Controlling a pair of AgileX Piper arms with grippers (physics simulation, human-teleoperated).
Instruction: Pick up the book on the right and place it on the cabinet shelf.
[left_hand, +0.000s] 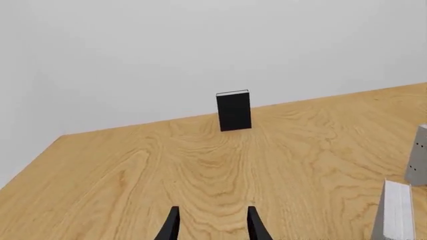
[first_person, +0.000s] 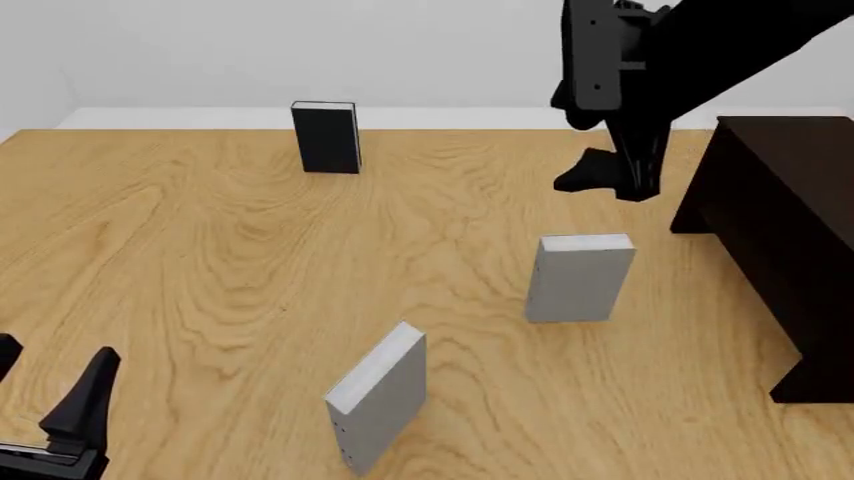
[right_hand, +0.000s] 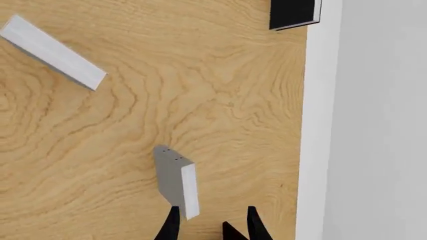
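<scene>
The book (first_person: 579, 278) is a pale grey-white block standing upright on the table, right of centre and just left of the dark brown cabinet (first_person: 781, 215). My right gripper (first_person: 614, 183) hangs open in the air above and behind it, pointing down, holding nothing. In the right wrist view the book (right_hand: 177, 182) stands just ahead of one fingertip of the open right gripper (right_hand: 212, 227), not between the fingers. My left gripper (first_person: 54, 400) is open at the near left corner. The left wrist view shows the left gripper (left_hand: 212, 225) empty over bare wood, with the book (left_hand: 419, 155) at the frame edge.
A black book (first_person: 326, 137) stands upright at the far left-centre. A slimmer grey book (first_person: 378, 397) stands at an angle near the front centre. The wooden table (first_person: 200, 260) ends at a white wall behind. The cabinet's inner shelf does not show.
</scene>
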